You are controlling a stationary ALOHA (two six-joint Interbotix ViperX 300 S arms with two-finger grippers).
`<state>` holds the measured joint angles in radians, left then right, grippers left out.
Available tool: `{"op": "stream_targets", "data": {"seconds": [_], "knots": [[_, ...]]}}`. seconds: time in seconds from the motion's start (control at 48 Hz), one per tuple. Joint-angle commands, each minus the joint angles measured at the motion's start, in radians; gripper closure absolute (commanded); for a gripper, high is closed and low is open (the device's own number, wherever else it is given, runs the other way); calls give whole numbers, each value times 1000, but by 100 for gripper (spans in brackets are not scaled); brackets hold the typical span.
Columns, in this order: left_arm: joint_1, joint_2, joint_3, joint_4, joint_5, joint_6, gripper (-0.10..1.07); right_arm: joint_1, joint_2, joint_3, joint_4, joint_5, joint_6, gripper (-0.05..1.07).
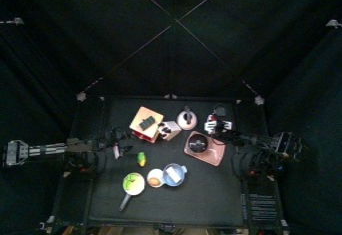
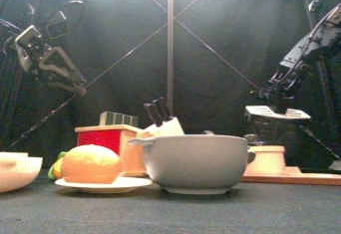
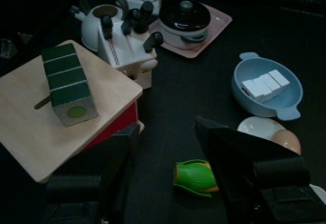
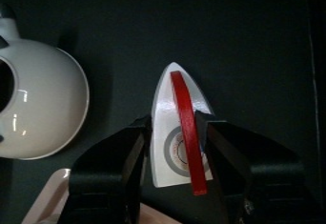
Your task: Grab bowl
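The light-blue bowl (image 1: 175, 175) stands near the table's front, with white pieces inside it in the left wrist view (image 3: 268, 85). In the front view the bowl (image 2: 197, 163) is large and central. My left gripper (image 3: 178, 185) is open and empty, raised above the table's left part (image 1: 115, 157), well short of the bowl. It hangs high on the left in the front view (image 2: 56, 77). My right gripper (image 4: 178, 161) is open over a white iron with a red handle (image 4: 178, 123), toward the back right of the table (image 1: 221, 127).
A white dish with orange inside (image 3: 274, 132) sits beside the bowl. A green and yellow corn cob lies below my left jaws. A wooden board with a box (image 1: 144, 122), knife block (image 3: 128, 37), white kettle (image 4: 32, 90) and pink square dish (image 1: 205, 147) crowd the middle.
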<state>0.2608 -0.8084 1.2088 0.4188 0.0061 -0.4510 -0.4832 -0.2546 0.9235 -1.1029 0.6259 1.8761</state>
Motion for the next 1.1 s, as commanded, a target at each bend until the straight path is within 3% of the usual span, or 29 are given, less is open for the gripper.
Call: {"op": "stream_targets", "data": {"seconds": [0.0, 0.229, 0.479, 0.792, 1.083], "knots": [[3, 2, -14, 0, -5, -2, 11, 52, -83, -21, 2, 21, 0, 24], [2, 3, -14, 0, -5, -2, 11, 225, -199, -20, -20, 21, 0, 24], [3, 2, -14, 0, -5, -2, 11, 454, -198, -26, -130, -114, 3, 24], [3, 3, -14, 0, -3, -2, 11, 615, -12, -66, -178, -285, 0, 24], [3, 2, -12, 0, -5, -2, 11, 698, 167, -172, -172, -301, -8, 24]]}}
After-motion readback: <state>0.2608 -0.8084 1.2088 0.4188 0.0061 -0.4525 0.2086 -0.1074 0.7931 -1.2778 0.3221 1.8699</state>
